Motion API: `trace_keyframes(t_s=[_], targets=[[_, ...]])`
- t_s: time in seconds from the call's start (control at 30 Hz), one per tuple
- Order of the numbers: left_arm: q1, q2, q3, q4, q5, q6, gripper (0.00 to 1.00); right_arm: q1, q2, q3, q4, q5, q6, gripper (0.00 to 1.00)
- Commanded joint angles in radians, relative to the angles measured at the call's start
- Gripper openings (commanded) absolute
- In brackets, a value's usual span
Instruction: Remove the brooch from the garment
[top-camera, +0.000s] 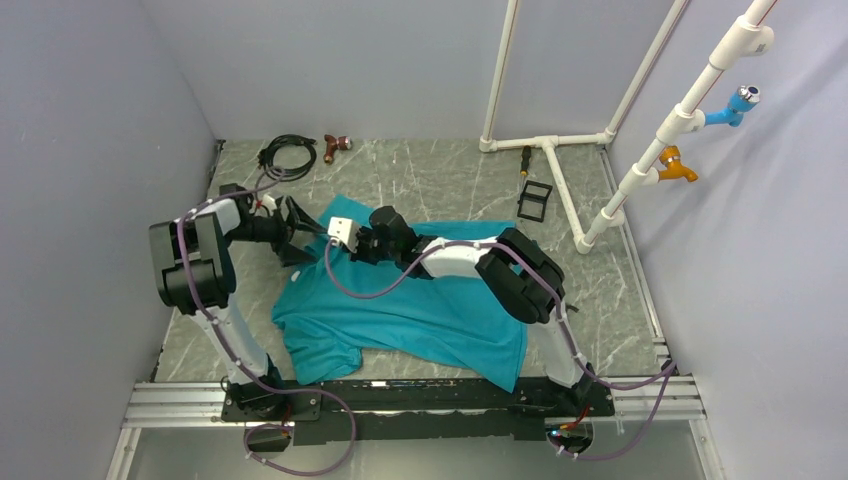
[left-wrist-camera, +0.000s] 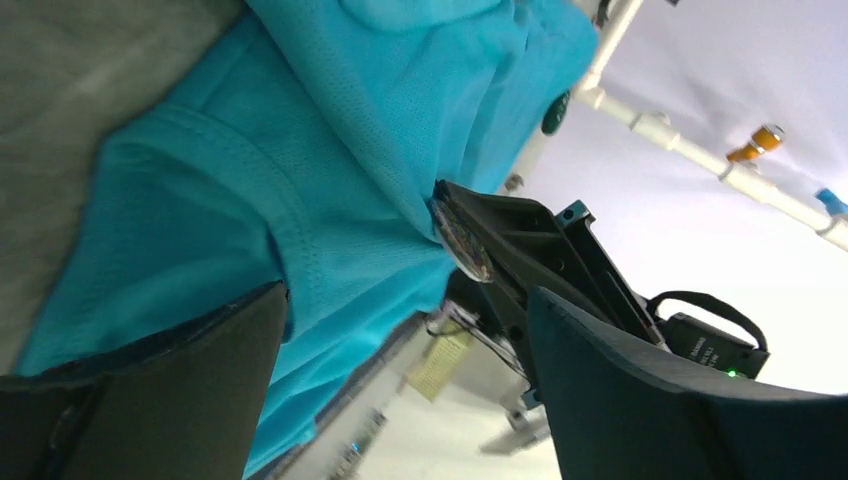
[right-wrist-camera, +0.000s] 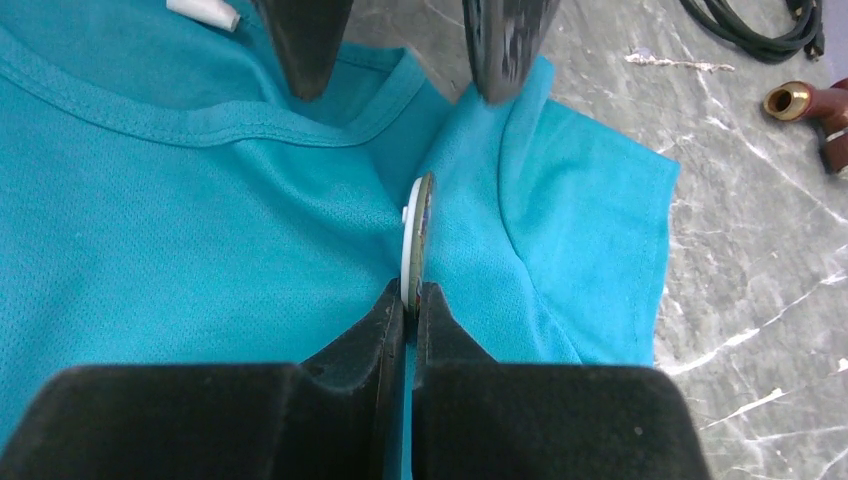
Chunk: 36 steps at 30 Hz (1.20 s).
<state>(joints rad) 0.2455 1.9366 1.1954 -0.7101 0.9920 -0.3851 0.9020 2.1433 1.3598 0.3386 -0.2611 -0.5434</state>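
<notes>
R jaws pinch the brooch (right-wrist-camera: 418, 235) — L jaws wide open.
R jaws shut tight on the brooch's lower rim; it stands edge-on against a raised fold of the garment (top-camera: 430, 310), just below the collar, near one sleeve. L jaws spread apart, holding nothing, tips over the collar either side of that fold — contact w/ cloth unclear. Garment lies on worktop (top-camera: 440, 175).

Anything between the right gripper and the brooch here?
Nothing visible: the right gripper is closed, its fingers pinching the rim of the brooch. Only the teal shirt bunches against it. The left gripper hangs open over the collar.
</notes>
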Motion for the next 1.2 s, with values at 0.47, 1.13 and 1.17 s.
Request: trace_keyframes(t_s=[0.47, 1.13, 1.17], targets=[[0.066, -0.346, -0.115, 0.281, -0.149, 0.464, 1.00, -0.043, 0.008, 0.062, 0.035, -0.076, 0.111, 0.00], [-0.079, -0.061, -0.002, 0.141, 0.160, 0.153, 0.59, -0.018, -0.017, -0.003, 0.113, -0.042, -0.006, 0.00], [-0.081, -0.055, 0.000, 0.146, 0.159, 0.144, 0.59, -0.017, -0.018, -0.005, 0.116, -0.039, -0.005, 0.00]])
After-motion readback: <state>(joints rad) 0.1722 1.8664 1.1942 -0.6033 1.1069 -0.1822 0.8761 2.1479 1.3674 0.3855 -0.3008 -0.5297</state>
